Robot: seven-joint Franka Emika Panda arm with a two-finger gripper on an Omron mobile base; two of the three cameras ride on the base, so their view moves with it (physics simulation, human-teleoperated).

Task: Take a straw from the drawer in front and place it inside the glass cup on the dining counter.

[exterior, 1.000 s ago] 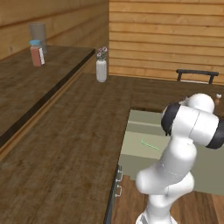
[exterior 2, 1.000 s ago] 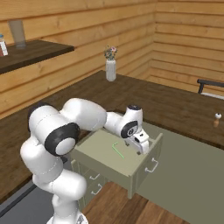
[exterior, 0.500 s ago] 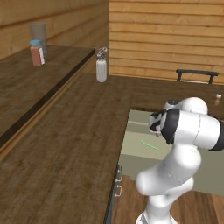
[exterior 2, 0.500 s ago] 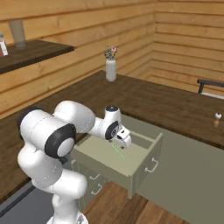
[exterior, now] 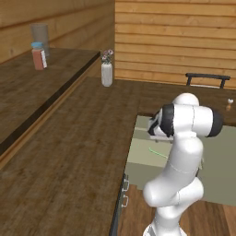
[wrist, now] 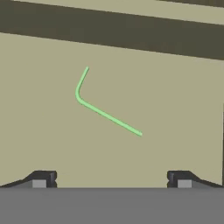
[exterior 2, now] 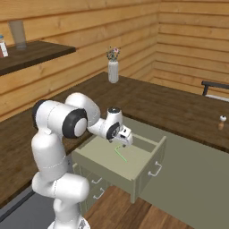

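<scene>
Seen from the hand, the gripper (wrist: 111,179) hangs with fingers spread wide over the open drawer (exterior 2: 96,154), where the bent green straw (wrist: 103,107) lies flat just ahead, its short leg to the left, its long leg slanting down toward the right.

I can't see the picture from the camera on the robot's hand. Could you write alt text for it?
A thin bright green straw, bent near one end, lies flat on the pale greenish floor of the open drawer. The gripper hangs above it, open, its two dark fingertips spread wide at the bottom edge, not touching the straw.
</scene>
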